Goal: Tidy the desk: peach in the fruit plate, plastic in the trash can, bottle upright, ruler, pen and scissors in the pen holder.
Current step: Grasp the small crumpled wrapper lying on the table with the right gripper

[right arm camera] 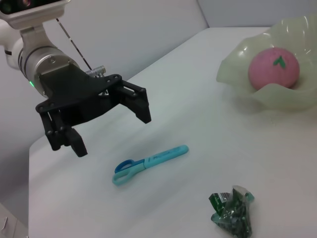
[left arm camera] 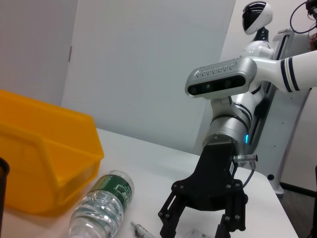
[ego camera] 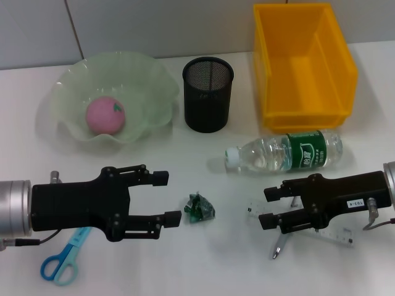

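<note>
Toward the tabletop's far left corner, the peach (ego camera: pixel 105 115) sits in the fruit plate (ego camera: pixel 151 83); that item is done. Near the front left edge lie the scissors (ego camera: pixel 64 262), flat, stiff and light; the joined blades look the best place to pinch. Above them hangs the left gripper (ego camera: pixel 165 197), jaws spread, holding nothing. Just beside its fingertips lies the plastic (ego camera: pixel 200 207), a crumpled green wrapper: very light, soft, likely to slip, so a pinch across its bulk is advised. At mid-table the pen holder (ego camera: pixel 208 94) stands upright. The bottle (ego camera: pixel 285 153) lies on its side, smooth and prone to rolling; grip the labelled body. Over the ruler (ego camera: pixel 338 235) and pen (ego camera: pixel 278 249), near the front right edge, the right gripper (ego camera: pixel 269 206) hovers, jaws parted, empty.
</note>
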You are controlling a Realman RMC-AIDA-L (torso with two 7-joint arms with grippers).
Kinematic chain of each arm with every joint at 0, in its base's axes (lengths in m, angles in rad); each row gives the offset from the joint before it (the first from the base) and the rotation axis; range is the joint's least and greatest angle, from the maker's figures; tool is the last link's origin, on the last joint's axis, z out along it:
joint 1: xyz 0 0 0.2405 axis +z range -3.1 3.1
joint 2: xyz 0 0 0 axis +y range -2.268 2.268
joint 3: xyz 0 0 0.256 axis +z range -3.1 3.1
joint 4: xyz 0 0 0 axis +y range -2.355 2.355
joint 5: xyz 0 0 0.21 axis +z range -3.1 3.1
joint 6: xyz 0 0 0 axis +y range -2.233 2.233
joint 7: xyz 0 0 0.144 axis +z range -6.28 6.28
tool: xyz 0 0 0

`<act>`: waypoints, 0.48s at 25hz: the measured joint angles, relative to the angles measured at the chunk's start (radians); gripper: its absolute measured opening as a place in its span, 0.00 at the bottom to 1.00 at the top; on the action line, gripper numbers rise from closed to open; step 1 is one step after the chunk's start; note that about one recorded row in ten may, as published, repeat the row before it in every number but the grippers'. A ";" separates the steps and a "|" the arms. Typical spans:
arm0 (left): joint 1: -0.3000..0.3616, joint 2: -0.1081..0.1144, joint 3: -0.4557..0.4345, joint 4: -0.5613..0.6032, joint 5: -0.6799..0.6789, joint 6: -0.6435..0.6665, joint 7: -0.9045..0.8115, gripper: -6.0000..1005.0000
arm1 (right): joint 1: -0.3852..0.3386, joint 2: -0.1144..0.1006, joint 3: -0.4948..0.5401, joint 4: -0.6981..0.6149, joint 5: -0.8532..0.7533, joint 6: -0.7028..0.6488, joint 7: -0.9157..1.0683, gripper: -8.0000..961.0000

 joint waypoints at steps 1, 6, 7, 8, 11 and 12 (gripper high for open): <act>0.000 0.000 0.000 0.000 0.000 0.000 0.000 0.80 | 0.000 0.000 0.000 0.000 0.000 0.000 0.000 0.81; 0.002 0.008 -0.003 -0.028 0.001 0.001 0.012 0.80 | 0.000 0.000 -0.001 -0.001 -0.009 0.000 0.000 0.81; 0.002 0.009 -0.003 -0.031 0.001 0.001 0.013 0.80 | 0.000 0.000 -0.001 -0.001 -0.009 0.000 0.000 0.81; 0.003 0.009 -0.003 -0.031 0.001 0.001 0.013 0.80 | 0.000 0.001 -0.001 -0.001 -0.010 0.000 0.000 0.81; 0.003 0.009 -0.003 -0.031 0.001 0.002 0.014 0.80 | 0.000 0.001 -0.001 -0.001 -0.012 0.000 0.000 0.81; 0.004 0.009 -0.003 -0.032 0.001 0.002 0.014 0.80 | 0.000 0.002 -0.001 -0.001 -0.012 0.000 0.000 0.81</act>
